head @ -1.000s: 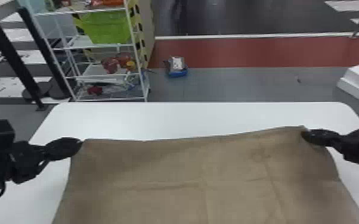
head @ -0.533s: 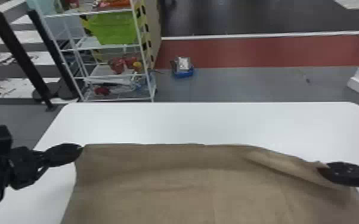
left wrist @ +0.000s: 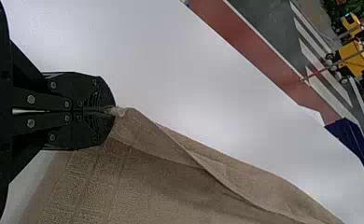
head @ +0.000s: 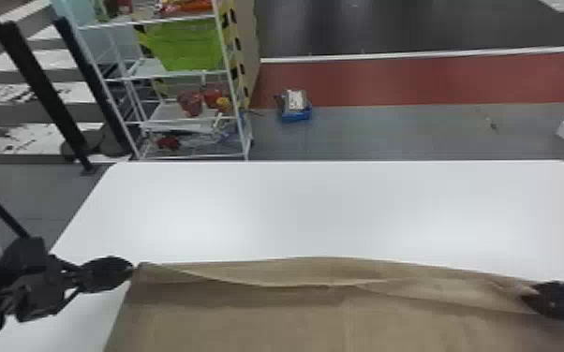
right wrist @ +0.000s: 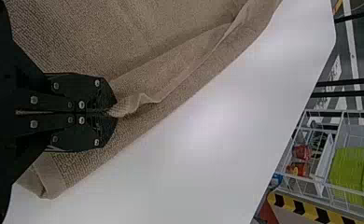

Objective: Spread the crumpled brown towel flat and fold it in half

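Left gripper (left wrist: 111, 112), closed on a corner of the brown towel (head: 248, 318), and right gripper (right wrist: 113, 113), pinching its cloth, bracket a crosswise stretch over the worktop (head: 295, 210), towel's bulk robot-side, the way the fold presumably must travel.

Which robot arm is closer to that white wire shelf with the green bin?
Left: the left end effector grips the brown cloth towel on the side nearer the shelf; the right end effector grips farther right.
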{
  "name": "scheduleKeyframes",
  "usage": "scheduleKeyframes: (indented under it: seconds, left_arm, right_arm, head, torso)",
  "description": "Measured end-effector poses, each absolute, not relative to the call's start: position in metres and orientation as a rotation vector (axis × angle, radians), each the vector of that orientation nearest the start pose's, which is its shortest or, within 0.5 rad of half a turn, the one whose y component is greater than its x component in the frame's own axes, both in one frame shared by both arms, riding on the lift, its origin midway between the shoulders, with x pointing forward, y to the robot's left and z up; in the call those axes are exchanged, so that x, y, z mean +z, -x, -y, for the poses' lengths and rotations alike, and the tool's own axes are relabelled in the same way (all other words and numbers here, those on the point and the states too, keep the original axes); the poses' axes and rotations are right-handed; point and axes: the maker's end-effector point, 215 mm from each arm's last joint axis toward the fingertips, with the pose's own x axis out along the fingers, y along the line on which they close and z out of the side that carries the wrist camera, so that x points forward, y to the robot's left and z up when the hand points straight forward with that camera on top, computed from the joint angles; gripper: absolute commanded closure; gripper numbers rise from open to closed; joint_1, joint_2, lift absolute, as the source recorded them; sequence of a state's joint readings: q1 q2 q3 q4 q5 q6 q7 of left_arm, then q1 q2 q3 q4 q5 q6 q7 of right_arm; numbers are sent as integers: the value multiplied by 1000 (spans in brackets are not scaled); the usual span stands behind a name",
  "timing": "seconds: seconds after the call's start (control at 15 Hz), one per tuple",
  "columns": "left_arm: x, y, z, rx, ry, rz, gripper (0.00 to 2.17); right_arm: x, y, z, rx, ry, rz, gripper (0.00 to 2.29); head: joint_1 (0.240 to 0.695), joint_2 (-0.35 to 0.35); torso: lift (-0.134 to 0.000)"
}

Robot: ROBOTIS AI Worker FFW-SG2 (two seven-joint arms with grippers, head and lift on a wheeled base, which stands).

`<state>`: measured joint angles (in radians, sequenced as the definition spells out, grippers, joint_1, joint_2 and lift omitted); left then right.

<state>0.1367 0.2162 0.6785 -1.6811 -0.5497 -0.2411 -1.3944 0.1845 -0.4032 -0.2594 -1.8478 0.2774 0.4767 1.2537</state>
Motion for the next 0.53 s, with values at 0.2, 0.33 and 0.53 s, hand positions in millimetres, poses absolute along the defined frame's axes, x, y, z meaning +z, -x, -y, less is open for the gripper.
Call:
scheduleKeyframes:
  seconds: [0.2,0.33,0.53]
  left_arm:
    - [-390,-386,-432,-757,-790,-480,2142]
    - [-386,-366,-435,-772,-825,-477,2142]
    - [-402,-337,-426,-855,-929,-490,2142]
  right_arm:
    - [-407,-410,319,872,360,-654,1322]
    - [-400,-395,325,891,375,-662,1322]
    - [-414,-381,328,911,405,-700,1322]
  head:
    - [695,156]
    - [695,165]
    - [695,158]
  torso:
    - [-123]
    - [-123]
    - [-123]
